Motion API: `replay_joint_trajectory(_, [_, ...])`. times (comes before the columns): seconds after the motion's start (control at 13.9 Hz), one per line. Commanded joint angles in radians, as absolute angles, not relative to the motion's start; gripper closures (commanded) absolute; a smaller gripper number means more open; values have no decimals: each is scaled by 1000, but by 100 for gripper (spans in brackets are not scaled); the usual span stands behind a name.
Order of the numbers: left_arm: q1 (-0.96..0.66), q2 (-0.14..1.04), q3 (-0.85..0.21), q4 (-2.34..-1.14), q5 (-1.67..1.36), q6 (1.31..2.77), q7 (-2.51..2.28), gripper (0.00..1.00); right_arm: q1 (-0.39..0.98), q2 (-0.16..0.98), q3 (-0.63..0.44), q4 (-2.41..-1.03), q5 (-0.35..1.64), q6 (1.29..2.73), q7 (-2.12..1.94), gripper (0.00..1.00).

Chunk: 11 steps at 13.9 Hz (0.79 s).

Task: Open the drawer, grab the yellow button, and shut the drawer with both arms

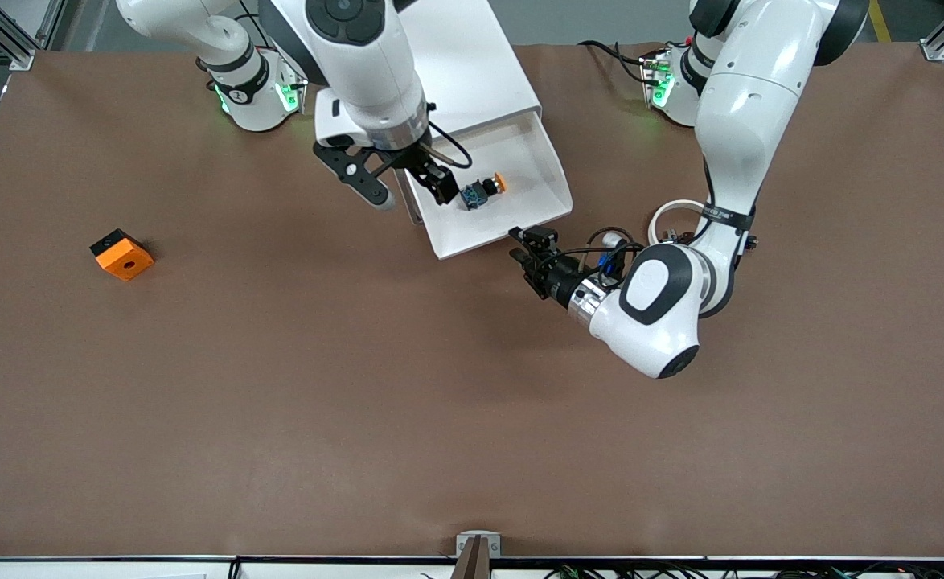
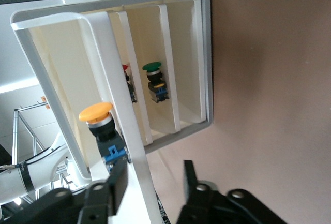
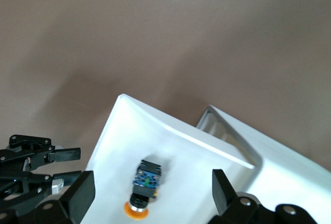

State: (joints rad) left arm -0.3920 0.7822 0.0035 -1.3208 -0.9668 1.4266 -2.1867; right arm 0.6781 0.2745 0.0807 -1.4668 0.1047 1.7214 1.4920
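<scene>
The drawer (image 1: pixel 550 173) stands pulled out of the white cabinet (image 1: pixel 464 64) toward the front camera. The button (image 1: pixel 484 191) lies on its side in the drawer, orange-yellow cap toward the left arm's end. My right gripper (image 1: pixel 404 186) hangs open over the drawer with the button (image 3: pixel 145 181) between its wide-spread fingers (image 3: pixel 77 199), not touching it. My left gripper (image 1: pixel 523 245) is low at the drawer's front corner. In the left wrist view it (image 2: pixel 152 180) is open, its fingers (image 2: pixel 116 181) astride the drawer's front rim (image 2: pixel 124 115), with the button (image 2: pixel 98 116) just inside.
An orange square block (image 1: pixel 122 255) with a hole lies on the brown table toward the right arm's end. A green-capped button (image 2: pixel 153 79) and a red one (image 2: pixel 125 69) sit in the cabinet's other compartments (image 2: pixel 204 53). The left gripper (image 3: pixel 36 162) also shows in the right wrist view.
</scene>
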Motion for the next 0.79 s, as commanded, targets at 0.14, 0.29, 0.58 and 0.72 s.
replay_joint_trajectory(0.14, [-345, 779, 37, -1244, -910, 1404, -2134, 0, 735, 365, 69, -1427, 55, 1790, 1641, 0])
replay_joint_trajectory(0.29, [-330, 763, 52, -1243, -870, 1402, -2068, 0, 744, 383, 69, -1427, 55, 1804, 1684, 0])
replay_joint_trajectory(0.58, [-276, 710, 55, -1244, -778, 1385, -1877, 0, 775, 428, 69, -1427, 55, 1838, 1762, 0])
replay_joint_trajectory(0.72, [-264, 669, 61, -1244, -709, 1385, -1736, 0, 793, 437, 69, -1427, 58, 1841, 1784, 0])
